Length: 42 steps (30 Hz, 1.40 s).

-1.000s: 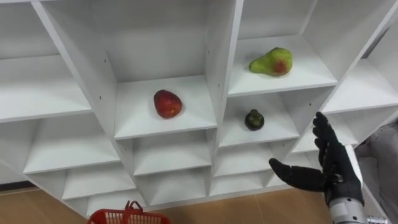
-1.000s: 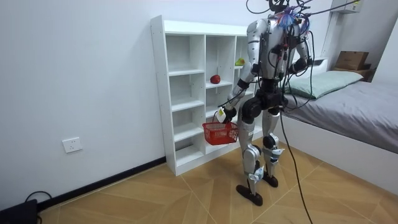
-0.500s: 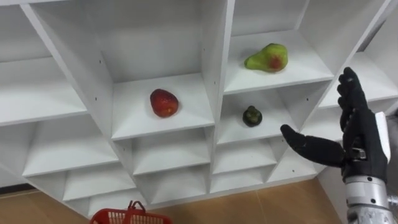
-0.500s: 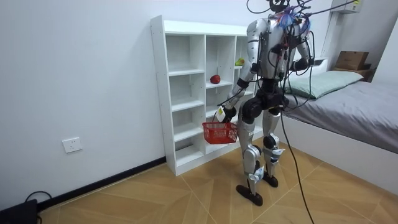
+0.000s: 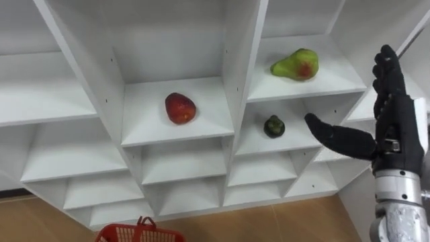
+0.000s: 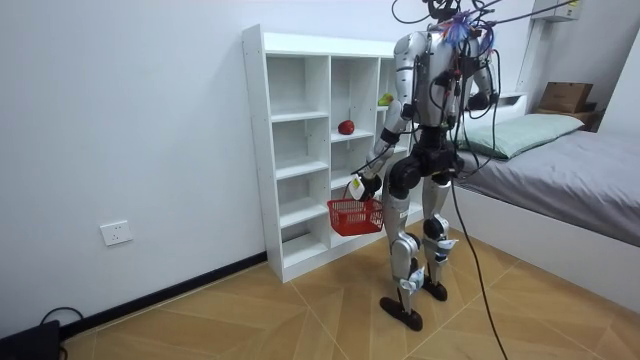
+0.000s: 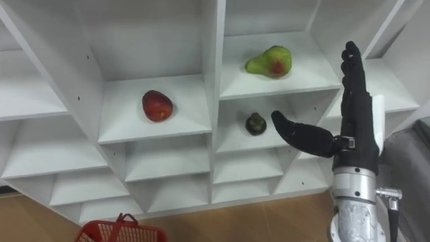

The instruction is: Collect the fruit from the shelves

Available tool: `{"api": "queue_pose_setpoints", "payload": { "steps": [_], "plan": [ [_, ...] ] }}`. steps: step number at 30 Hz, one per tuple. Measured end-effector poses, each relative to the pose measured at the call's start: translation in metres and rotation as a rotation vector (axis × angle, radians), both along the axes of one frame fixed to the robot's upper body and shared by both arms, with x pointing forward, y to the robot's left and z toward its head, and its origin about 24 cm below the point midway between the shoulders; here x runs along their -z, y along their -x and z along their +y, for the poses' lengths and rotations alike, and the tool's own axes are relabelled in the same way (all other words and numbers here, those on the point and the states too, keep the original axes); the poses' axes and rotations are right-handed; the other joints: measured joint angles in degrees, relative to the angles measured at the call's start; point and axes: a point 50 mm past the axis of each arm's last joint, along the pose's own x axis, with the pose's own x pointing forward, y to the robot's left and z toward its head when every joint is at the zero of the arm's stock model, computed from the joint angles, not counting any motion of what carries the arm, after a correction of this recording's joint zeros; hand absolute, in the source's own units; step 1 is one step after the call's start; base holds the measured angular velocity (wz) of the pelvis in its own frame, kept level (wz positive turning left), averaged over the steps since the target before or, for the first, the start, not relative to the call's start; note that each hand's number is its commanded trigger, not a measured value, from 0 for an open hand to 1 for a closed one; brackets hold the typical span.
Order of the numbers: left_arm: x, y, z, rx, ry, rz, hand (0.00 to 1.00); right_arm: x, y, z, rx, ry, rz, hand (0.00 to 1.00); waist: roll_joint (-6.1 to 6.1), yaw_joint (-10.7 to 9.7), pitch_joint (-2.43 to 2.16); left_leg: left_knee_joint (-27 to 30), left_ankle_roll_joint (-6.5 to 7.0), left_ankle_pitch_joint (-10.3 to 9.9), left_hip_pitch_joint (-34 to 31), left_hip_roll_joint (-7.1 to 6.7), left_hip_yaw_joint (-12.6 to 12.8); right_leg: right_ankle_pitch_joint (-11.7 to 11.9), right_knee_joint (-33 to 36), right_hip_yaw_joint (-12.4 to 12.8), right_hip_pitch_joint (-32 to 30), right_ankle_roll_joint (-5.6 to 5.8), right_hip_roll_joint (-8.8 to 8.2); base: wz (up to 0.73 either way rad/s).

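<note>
Robot is standing facing the white shelf unit (image 5: 243, 60). Right hand (image 5: 395, 134) is hovering in front of the right-hand compartments, fingers straight and pointing up, thumb spread toward the small dark fruit (image 5: 273, 126), touching nothing. Green fruit (image 5: 295, 65) is lying one shelf above the dark one. Red fruit (image 5: 180, 108) is sitting in the compartment to their left. Left hand (image 6: 359, 186) is hanging low, fingers curled on the handle of the red basket (image 6: 355, 217).

Three fruits are in the closet (image 5: 242, 81): one red fruit (image 5: 180, 108), one green pear (image 5: 295, 65) and one dark fruit (image 5: 273, 126), nearest the fingers (image 5: 385, 70). One basket (image 5: 138, 233), well apart from them.
</note>
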Motion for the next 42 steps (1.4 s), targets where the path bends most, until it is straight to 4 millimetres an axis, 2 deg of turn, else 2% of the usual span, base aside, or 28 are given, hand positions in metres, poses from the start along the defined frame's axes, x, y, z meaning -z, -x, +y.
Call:
{"api": "queue_pose_setpoints", "payload": {
  "steps": [3, 11, 16, 25, 27, 33, 35, 39, 41, 42],
  "plan": [
    [0.000, 0.000, 0.001, 0.003, 0.001, -0.001, 1.00, -0.008, -0.007, 0.000, -0.013, 0.024, -0.035, 0.00, -0.38, -0.2, 0.19, 0.1, 0.00, 0.0, -0.1, 0.02, -0.2, 0.0, -0.2, -0.2, 0.3, 0.00, -0.03, 0.06],
    [0.000, 0.001, 0.001, 0.009, 0.007, 0.006, 1.00, -0.014, -0.011, -0.002, -0.017, 0.045, -0.057, 0.00, -1.17, -0.1, 0.10, 0.1, 0.00, 0.0, -0.2, 0.07, -0.7, 0.3, -1.2, -1.9, 0.9, 0.01, -0.31, 0.07],
    [0.000, 0.002, 0.001, 0.009, 0.010, 0.009, 1.00, -0.017, -0.013, -0.003, -0.014, 0.052, -0.065, 0.00, -1.35, 0.0, 0.05, 0.1, 0.00, 0.0, -0.1, 0.03, -0.8, 0.3, -1.2, -2.0, 0.8, 0.02, -0.34, 0.00],
    [-0.001, 0.000, 0.001, 0.019, 0.009, 0.006, 1.00, -0.036, -0.026, -0.005, -0.043, 0.102, -0.132, 0.00, -1.65, 0.6, 0.01, 0.1, 0.01, 0.0, -0.1, -0.02, -1.2, 0.3, -1.2, -2.3, 1.0, 0.02, -0.42, 0.01],
    [-0.001, 0.000, 0.001, 0.031, 0.006, 0.007, 1.00, -0.036, -0.026, -0.006, -0.041, 0.100, -0.128, 0.00, -1.73, 0.9, 0.06, 0.1, 0.01, 0.0, -0.1, -0.02, -1.3, 0.3, -1.2, -2.5, 1.0, 0.02, -0.46, 0.05],
    [-0.003, -0.001, 0.006, 0.042, -0.007, 0.005, 1.00, -0.031, -0.033, -0.013, -0.048, -0.004, -0.121, 0.00, -2.30, 0.0, 0.15, 0.5, 0.04, 0.0, -0.2, -0.17, -3.0, 0.5, -1.9, -3.8, 1.9, 0.06, -0.71, 0.09],
    [-0.004, -0.002, 0.009, 0.045, -0.016, 0.003, 1.00, -0.030, -0.034, -0.016, -0.051, -0.051, -0.117, 0.00, -2.18, 0.0, 0.33, 0.6, 0.04, 0.0, -0.2, -0.16, -3.1, 0.6, -1.9, -3.8, 2.0, 0.04, -0.71, 0.00],
    [-0.005, -0.005, 0.009, 0.065, -0.025, -0.007, 1.00, -0.021, -0.042, -0.021, -0.056, -0.067, -0.066, 0.00, -2.13, 0.2, 0.36, 0.7, 0.04, 0.0, -0.3, -0.16, -3.1, 0.7, -1.8, -3.8, 1.9, 0.03, -0.71, 0.00],
    [-0.006, -0.006, 0.009, 0.071, -0.026, -0.013, 1.00, -0.017, -0.047, -0.025, -0.060, -0.076, -0.029, 0.00, -2.27, 0.3, 0.23, 0.7, 0.04, 0.0, -0.6, -0.15, -3.3, 0.7, -1.8, -4.1, 1.8, 0.02, -0.75, 0.05],
    [-0.007, -0.008, 0.009, 0.076, -0.028, -0.019, 1.00, -0.017, -0.048, -0.027, -0.068, -0.083, -0.020, 0.00, -2.09, 0.4, 0.34, 0.8, 0.04, 0.0, -0.7, -0.14, -3.4, 0.7, -1.8, -4.4, 1.8, 0.02, -0.79, 0.07]
  ]
}}
